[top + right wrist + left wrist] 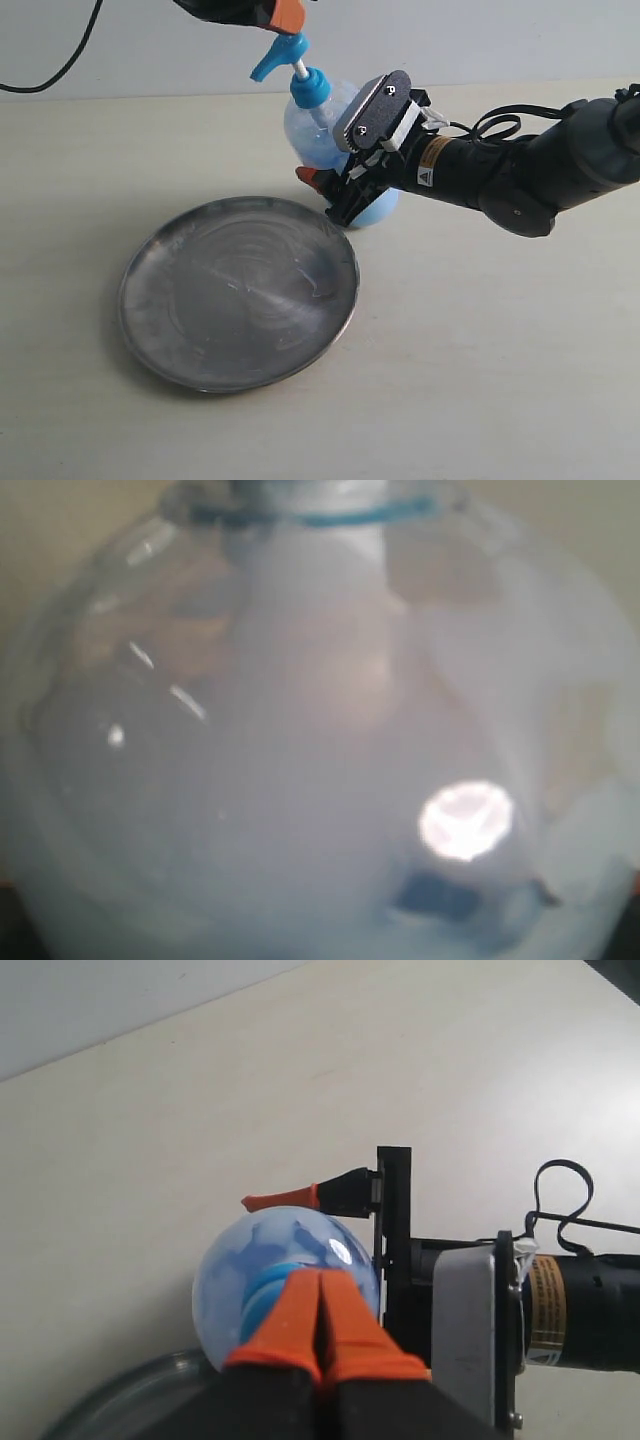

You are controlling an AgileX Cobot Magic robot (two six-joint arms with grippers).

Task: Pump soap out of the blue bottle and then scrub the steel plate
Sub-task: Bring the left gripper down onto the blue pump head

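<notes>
The blue bottle (315, 125) leans over the far rim of the steel plate (240, 290), its blue pump head (278, 55) pointing toward the plate. My right gripper (340, 185) is shut on the bottle's round body, one orange fingertip (310, 178) showing on the plate side. The bottle (320, 730) fills the right wrist view and hides those fingers. Pale blue soap (378, 208) sits low inside the bottle. My left gripper (285, 15) hangs shut just above the pump head, its orange fingers (300, 1310) pressed together over the bottle (240, 1260).
The plate's surface carries whitish smears (270, 290). A black cable (60, 70) curves at the far left. My right arm (520, 170) stretches in from the right, over the table (500, 350).
</notes>
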